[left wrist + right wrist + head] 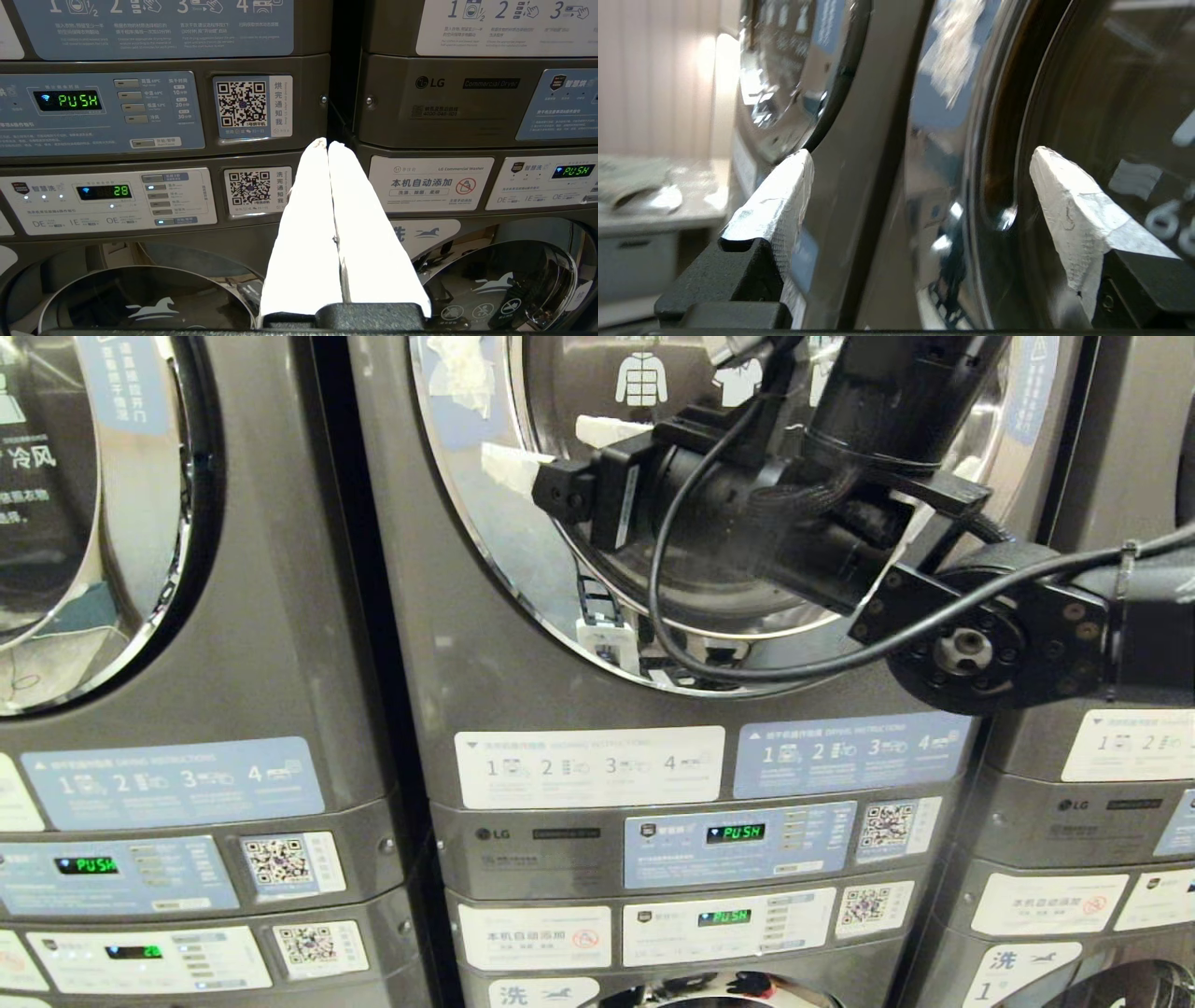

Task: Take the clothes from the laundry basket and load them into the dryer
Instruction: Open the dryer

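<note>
Right gripper (532,453) with its white-padded fingers (1069,210) spread wide and empty, raised level before the round dryer door (485,551), whose chrome rim lies straight ahead of the tips and curves upright. Left gripper (328,145), fingers pressed together, hangs low by the control panels (100,112). The door appears closed, glass dark and reflective; no clothes or basket are visible.

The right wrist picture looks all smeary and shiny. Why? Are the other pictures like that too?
Right wrist view: the chrome ring of the dryer door mirrors the room in streaks, and everything behind the white fingers is blurred. Head view: sharper, with bright glare along the door rim. Left wrist view: crisp, the panel text readable, though the white fingers look washed out.
</note>
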`<state>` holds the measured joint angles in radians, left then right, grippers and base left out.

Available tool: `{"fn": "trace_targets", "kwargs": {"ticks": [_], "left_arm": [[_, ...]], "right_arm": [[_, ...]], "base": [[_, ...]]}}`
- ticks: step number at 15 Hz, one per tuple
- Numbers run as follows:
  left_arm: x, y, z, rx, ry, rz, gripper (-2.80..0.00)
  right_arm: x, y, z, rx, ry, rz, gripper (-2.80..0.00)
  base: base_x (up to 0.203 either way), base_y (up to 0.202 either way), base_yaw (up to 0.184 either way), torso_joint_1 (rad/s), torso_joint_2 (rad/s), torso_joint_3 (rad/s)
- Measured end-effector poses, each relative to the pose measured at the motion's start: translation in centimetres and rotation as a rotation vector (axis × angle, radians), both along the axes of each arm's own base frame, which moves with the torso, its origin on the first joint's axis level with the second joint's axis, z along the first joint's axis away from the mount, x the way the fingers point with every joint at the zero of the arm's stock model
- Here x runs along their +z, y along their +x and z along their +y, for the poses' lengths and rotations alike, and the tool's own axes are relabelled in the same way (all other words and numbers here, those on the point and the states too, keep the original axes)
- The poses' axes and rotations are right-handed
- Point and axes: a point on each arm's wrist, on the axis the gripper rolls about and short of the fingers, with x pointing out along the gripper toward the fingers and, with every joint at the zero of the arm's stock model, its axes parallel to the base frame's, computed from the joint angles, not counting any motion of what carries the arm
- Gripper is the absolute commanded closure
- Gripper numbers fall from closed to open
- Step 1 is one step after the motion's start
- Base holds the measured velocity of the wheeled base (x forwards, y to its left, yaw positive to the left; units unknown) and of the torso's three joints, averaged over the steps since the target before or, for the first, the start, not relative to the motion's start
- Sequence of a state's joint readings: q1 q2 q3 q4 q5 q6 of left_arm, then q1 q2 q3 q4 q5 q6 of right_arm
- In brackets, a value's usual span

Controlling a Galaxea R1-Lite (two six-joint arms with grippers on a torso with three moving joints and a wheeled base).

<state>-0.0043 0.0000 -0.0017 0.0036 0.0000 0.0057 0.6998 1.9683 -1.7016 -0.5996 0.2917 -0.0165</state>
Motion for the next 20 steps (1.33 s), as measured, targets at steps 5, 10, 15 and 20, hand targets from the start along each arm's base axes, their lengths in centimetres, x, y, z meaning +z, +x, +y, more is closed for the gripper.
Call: {"fn": "trace_targets", "kwargs": {"ticks": [5, 10, 15, 20], "left_arm": [[0.0, 0.0, 0.0, 0.0, 0.0, 0.0, 0.0], [0.0, 0.0, 0.0, 0.0, 0.0, 0.0, 0.0], [0.0, 0.0, 0.0, 0.0, 0.0, 0.0, 0.0], [0.0, 0.0, 0.0, 0.0, 0.0, 0.0, 0.0]], "right_arm": [[0.1, 3.0, 2.3, -0.045, 0.129, -0.06, -2.8], [-1.4, 3.9, 3.1, -0.012, 0.104, 0.007, -2.8], [-1.9, 4.0, 3.3, 0.032, 0.072, 0.057, -2.8], [-1.9, 3.8, 3.2, 0.067, 0.069, 0.118, -2.8]], "base": [[0.0, 0.0, 0.0, 0.0, 0.0, 0.0], [0.0, 0.0, 0.0, 0.0, 0.0, 0.0], [0.0, 0.0, 0.0, 0.0, 0.0, 0.0], [0.0, 0.0, 0.0, 0.0, 0.0, 0.0]]}}
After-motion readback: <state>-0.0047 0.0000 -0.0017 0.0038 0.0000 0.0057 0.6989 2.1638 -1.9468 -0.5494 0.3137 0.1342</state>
